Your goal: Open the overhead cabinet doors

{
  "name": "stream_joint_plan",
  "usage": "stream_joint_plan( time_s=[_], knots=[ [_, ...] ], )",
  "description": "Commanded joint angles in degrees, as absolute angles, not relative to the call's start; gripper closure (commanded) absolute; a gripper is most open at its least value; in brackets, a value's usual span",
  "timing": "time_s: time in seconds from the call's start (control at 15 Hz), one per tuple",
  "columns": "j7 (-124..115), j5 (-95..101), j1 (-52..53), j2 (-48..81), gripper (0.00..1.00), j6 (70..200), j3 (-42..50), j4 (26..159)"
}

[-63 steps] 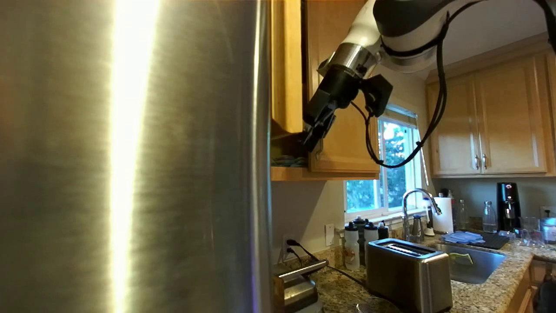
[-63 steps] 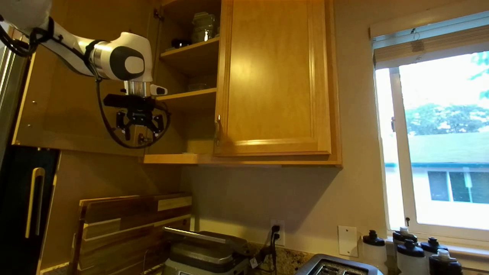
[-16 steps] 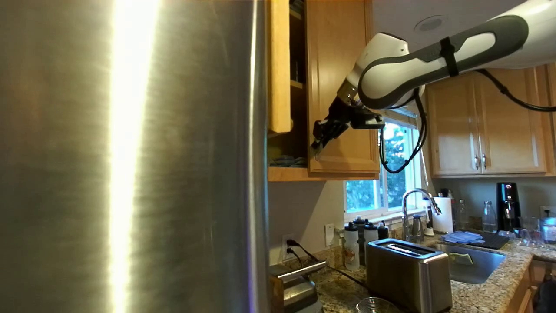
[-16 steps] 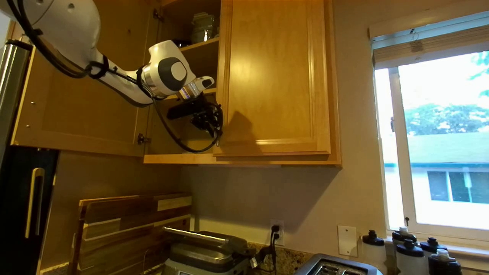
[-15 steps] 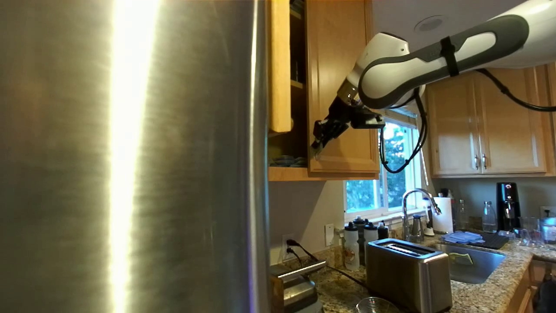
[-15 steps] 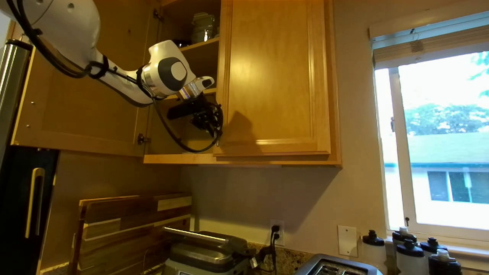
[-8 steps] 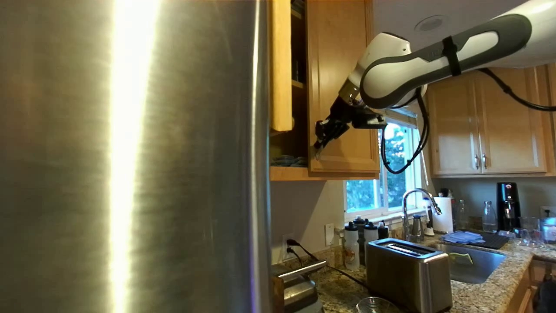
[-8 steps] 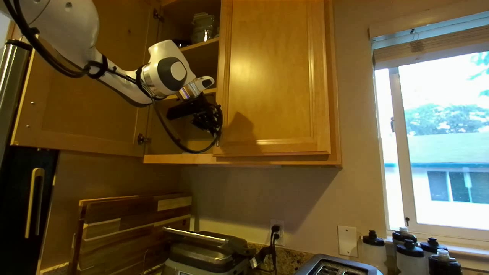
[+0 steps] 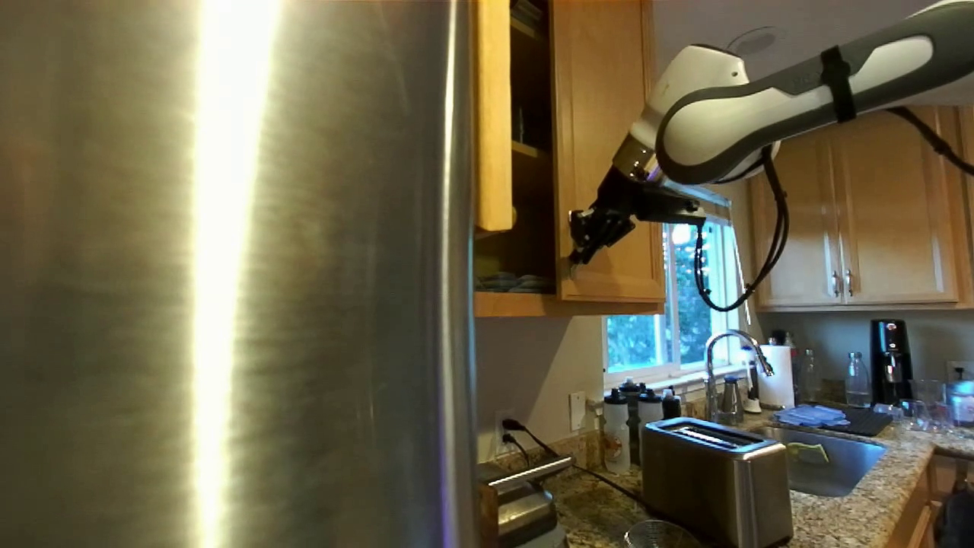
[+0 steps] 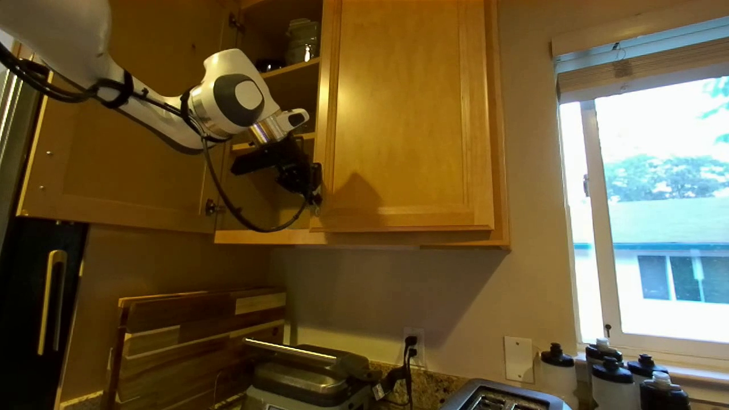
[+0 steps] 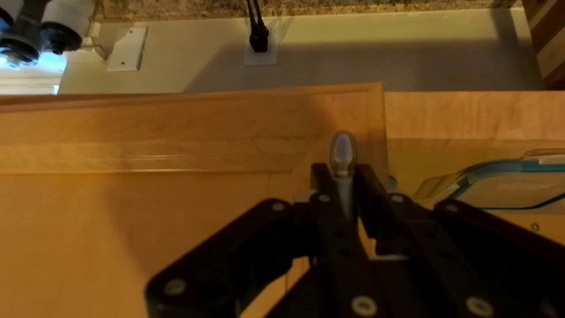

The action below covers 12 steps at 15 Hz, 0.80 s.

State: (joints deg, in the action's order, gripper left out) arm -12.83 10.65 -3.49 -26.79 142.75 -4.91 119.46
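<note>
Wrist view: black gripper (image 11: pixel 344 173) clamped on a slim metal bar handle (image 11: pixel 343 150), fingers (image 11: pixel 327 207) pressed in from both sides. Rounded end poking past the fingertips; remainder mostly hidden between the fingers and behind the gripper's dark body. Behind the fingers and off to their left in this view, the gripped overhead cabinet door (image 11: pixel 132 221), cut off at the picture's edges; lower edge slanted against the cabinet frame (image 11: pixel 476 115), so ajar, though hard to tell how far. Right of the fingertips, a blue-rimmed clear item (image 11: pixel 507 167), box or lid, cut off by the picture's edge.

In an exterior view, fingers hard to separate from a drooping black cable (image 10: pixel 266 229); handle down to a faint glint just below the fingertips. Well left of the fingers there, partly blocked by the robot arm (image 10: pixel 239 97), the second overhead cabinet door (image 10: pixel 131 182), swung wide, inner face showing, top cut off.

In an exterior view, that second overhead cabinet door (image 9: pixel 493 114) reduced to a pale edge left of the fingers, cut off on the left by a steel fridge door (image 9: pixel 327 266). Between edge and fingers, shelf contents (image 9: pixel 498 281) too dim to name.
</note>
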Motion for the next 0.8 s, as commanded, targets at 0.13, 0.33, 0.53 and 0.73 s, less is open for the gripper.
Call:
stream_joint_plan(
  time_s=[0.13, 0.33, 0.53, 0.73],
  knots=[
    [-23.6, 12.1, -9.5, -40.4, 0.90, 135.0, -7.7, 130.1],
    [-27.9, 11.6, -11.9, -45.8, 0.90, 131.5, -8.4, 132.8],
    [-32.0, 11.8, -14.8, -49.5, 0.57, 128.1, -9.7, 134.3],
    [-35.6, 12.4, -18.1, -51.8, 0.43, 124.6, -11.1, 134.4]
  ],
)
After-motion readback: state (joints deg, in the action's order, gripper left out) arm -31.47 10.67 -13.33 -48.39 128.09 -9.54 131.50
